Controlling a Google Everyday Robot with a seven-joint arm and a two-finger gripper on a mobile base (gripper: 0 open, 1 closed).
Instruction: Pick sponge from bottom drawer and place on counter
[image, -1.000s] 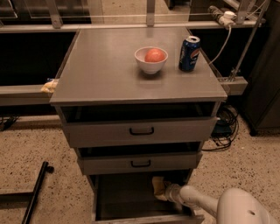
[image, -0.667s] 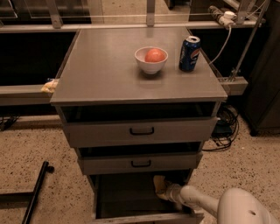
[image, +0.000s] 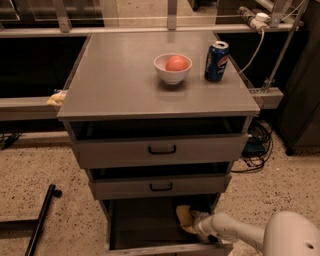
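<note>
Now gripper (image: 195, 223) w/ arm reaches into open bottom drawer (image: 142, 225), rt side, against sponge (image: 183, 215); grip state can't tell.

Grey, black-handled middle drawer (image: 160, 186) overhangs the open grey metal bottom drawer (image: 140, 227); the white gripper (image: 195, 223) fills its right side, left half free.

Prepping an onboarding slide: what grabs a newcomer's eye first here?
The white arm reaches into the open bottom drawer, with its gripper at the pale-yellow sponge on the drawer's right side. On the counter are a white bowl holding a reddish fruit and a blue can beside it.
</note>
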